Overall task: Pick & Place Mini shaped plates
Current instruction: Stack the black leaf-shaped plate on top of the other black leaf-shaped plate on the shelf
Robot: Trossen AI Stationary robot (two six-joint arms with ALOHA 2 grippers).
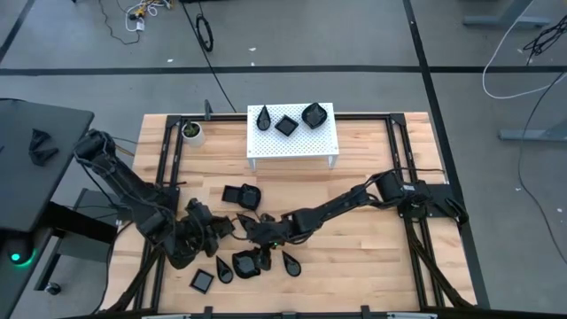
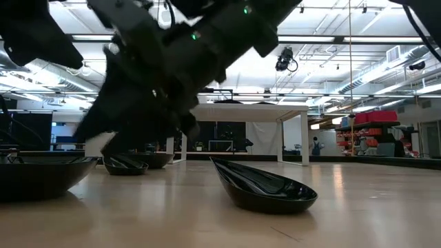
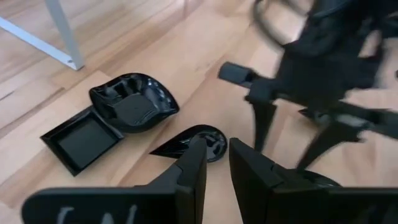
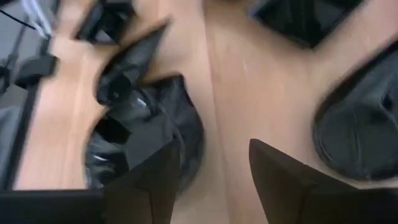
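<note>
Crowding is the danger: the left gripper (image 3: 216, 163), fingers nearly together and holding nothing, hovers over a teardrop plate (image 3: 189, 142). Just beside it, the right gripper (image 4: 211, 167) stands open above the table among loose plates (image 1: 241, 263), so the arms could collide.

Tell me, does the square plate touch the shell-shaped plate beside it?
Touching. In the left wrist view, the square plate meets the shell plate's rim with no wood showing between them.

I see glossy black mini shaped plates (image 1: 241, 195) scattered near the worktop's front edge, teardrops, squares and shells lying flat, three more (image 1: 286, 125) on the white perforated stand at the back edge
</note>
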